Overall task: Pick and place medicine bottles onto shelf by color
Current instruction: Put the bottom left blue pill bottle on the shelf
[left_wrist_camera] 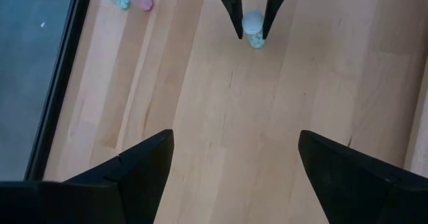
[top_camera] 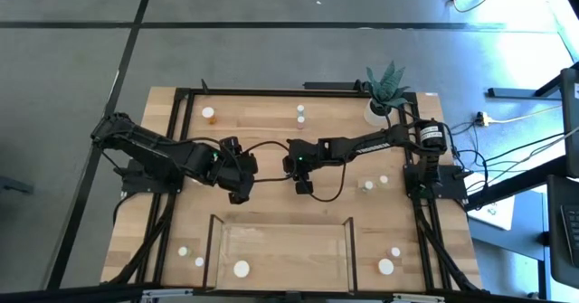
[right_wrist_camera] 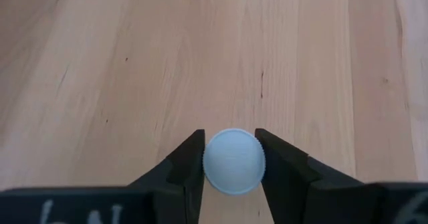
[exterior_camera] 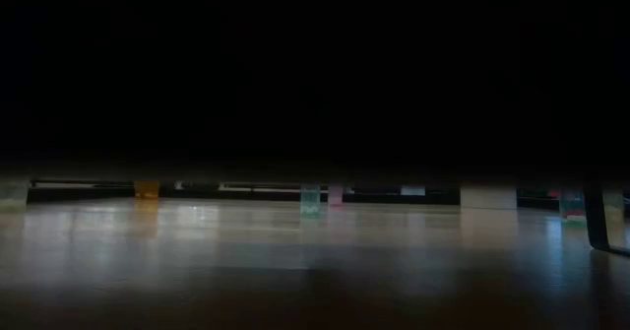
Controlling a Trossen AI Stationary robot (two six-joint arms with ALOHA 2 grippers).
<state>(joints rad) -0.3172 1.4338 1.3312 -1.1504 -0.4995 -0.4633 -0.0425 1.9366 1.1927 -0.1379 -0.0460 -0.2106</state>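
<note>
A small medicine bottle (left_wrist_camera: 255,31) with a white cap and a pale greenish body stands upright on the wooden tabletop near its middle. My right gripper (right_wrist_camera: 229,136) is shut on it, and shows from the front in the left wrist view. My left gripper (left_wrist_camera: 234,134) hovers open to the bottle's left (top_camera: 239,194), holding nothing. The shelf (top_camera: 280,249), a light-wood board with dark end bars, lies at the table's near edge. My right gripper pinches the bottle's round white cap (right_wrist_camera: 214,160) between its two fingers, one on each side. The fingers slant down at it from the table's right side. The bottle stands upright with its base (left_wrist_camera: 257,43) on the tabletop.
Other white-capped bottles stand scattered: an amber one (top_camera: 209,113) and two more (top_camera: 300,113) at the far side, two (top_camera: 367,185) right of centre, several beside the shelf's ends (top_camera: 184,250) (top_camera: 386,267). A potted plant (top_camera: 380,111) stands at the far right corner.
</note>
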